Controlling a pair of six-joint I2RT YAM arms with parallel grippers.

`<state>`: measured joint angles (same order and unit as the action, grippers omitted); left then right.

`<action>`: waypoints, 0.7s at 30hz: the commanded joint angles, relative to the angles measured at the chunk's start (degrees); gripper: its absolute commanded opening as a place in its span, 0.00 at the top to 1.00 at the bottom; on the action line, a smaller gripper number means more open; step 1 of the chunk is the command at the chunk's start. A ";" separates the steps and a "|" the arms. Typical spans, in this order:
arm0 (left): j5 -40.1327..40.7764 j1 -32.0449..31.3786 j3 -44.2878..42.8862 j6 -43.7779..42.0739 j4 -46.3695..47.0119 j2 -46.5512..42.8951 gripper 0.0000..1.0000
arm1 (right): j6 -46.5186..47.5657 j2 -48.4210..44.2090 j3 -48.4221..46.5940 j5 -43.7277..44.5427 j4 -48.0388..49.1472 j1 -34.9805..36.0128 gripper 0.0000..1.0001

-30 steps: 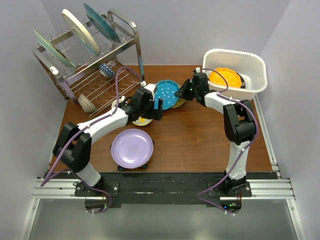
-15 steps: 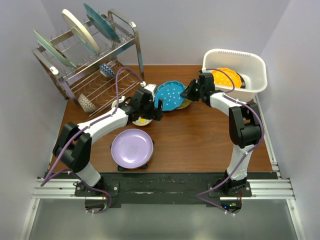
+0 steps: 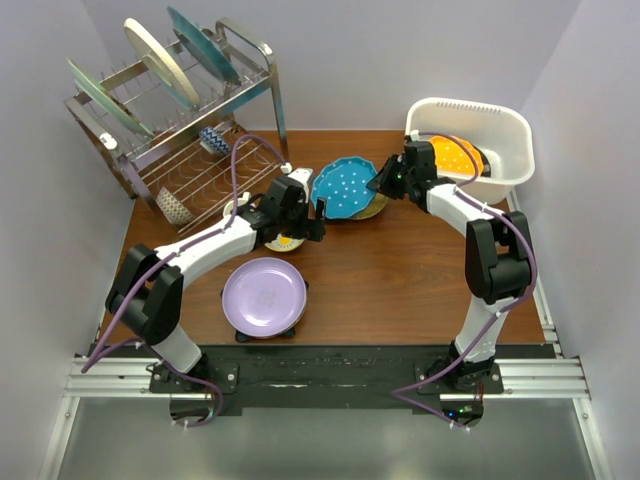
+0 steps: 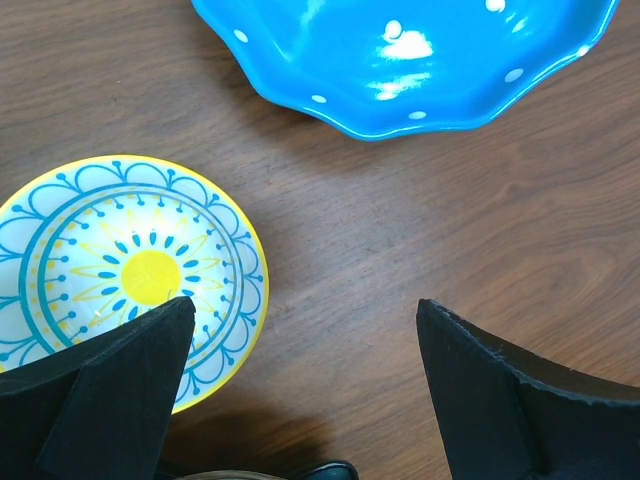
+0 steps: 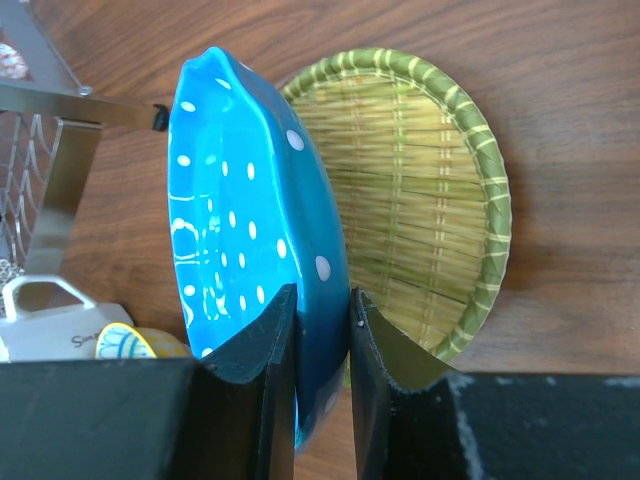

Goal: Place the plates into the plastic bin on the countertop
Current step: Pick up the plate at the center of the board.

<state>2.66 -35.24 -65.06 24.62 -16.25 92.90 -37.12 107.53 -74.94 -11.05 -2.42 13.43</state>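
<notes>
**Blue dotted plate up in your right claw, bin just past it**

Your right claw (image 5: 322, 305) is pinched narrow on the rim of the blue dotted plate (image 3: 345, 188). The plate is tipped up on edge over a green woven-look plate (image 5: 425, 200) that lies flat on the table (image 3: 400, 270). The plastic bin (image 3: 510, 125) sits just beyond that claw toward the far right corner, so the right arm is clearly the nearer one. The left claw (image 4: 305, 310) hangs wide open over the little bowl (image 4: 130, 270).

Count: one bin with one orange plate (image 3: 455, 155) inside, one plate in the claw, one woven, one lavender plate (image 3: 264, 292) on top of a dark one, and three upright in the rack (image 3: 180, 130).
</notes>
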 commanded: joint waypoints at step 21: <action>1.04 0.44 0.46 -0.28 1.22 -1.58 0.03 | -2.07 -5.66 -5.22 -1.26 5.49 -0.86 1.00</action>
<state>3.22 -35.24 -64.90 24.62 -16.25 92.90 -37.04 107.18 -74.98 -10.87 -3.11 13.04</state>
